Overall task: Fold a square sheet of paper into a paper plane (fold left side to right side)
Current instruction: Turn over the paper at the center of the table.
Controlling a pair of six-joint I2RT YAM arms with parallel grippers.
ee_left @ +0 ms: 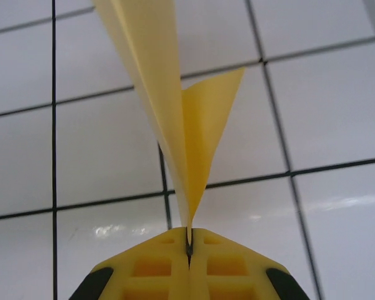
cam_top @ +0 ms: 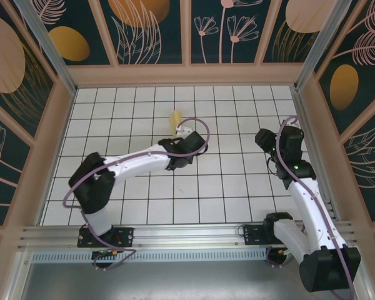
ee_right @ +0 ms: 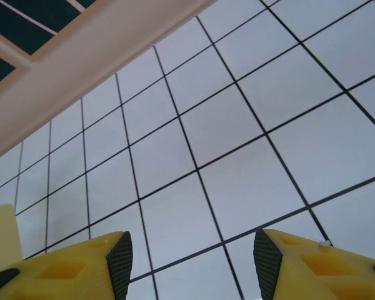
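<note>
Left fingers pinched on paper plane | right fingers parted

Surface: table of white square tiles, black grid lines.
Border: pale wooden frame on 3 sides.
Near edge: metal rail.

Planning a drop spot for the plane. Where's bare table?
Free: middle tiles between the left arm and right arm; far-left tiles between left arm and the left wall. Crowded: around the paper plane pinched in the left fingers, and the right edge under the right arm.
</note>
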